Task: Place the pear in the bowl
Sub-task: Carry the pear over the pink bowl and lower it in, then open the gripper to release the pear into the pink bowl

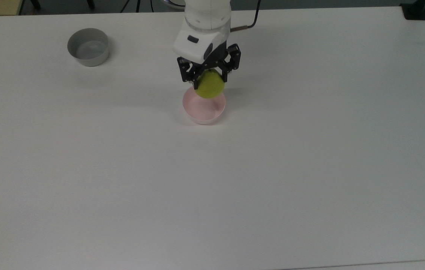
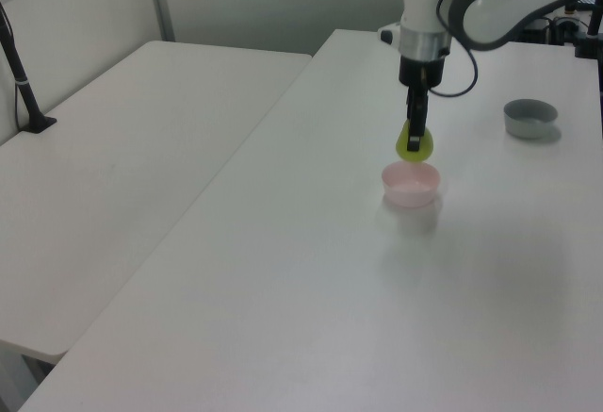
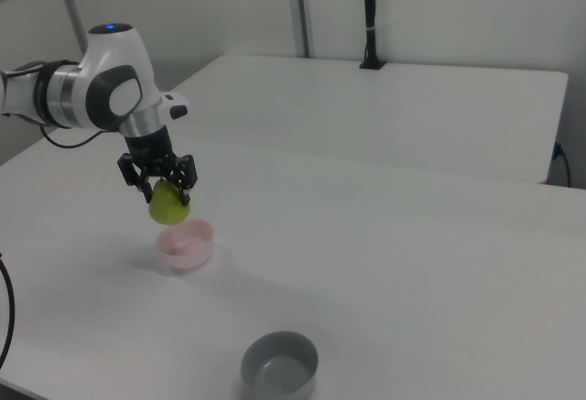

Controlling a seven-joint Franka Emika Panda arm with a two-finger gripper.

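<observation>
Pear held just above the pink bowl's far rim, not yet released.

The pear (image 1: 209, 84), smooth, matte and yellow-green, hangs with its broad end down and its narrow end up between the fingers, so its long axis runs roughly upright; the gripper (image 1: 209, 75) is clenched on its upper part. In the upper middle of the top view it overlaps the upper edge of the bowl (image 1: 204, 108), and in the right view it hangs just above and toward the bowl's left edge, apart from it. To my eye the drop needs a small shift toward the bowl's centre. The bowl is small, round, pale pink plastic, smooth inside, on a plain white bench (image 1: 212, 187). A grey bowl (image 1: 88, 47) of similar size sits well apart, upper left of the top view.
</observation>
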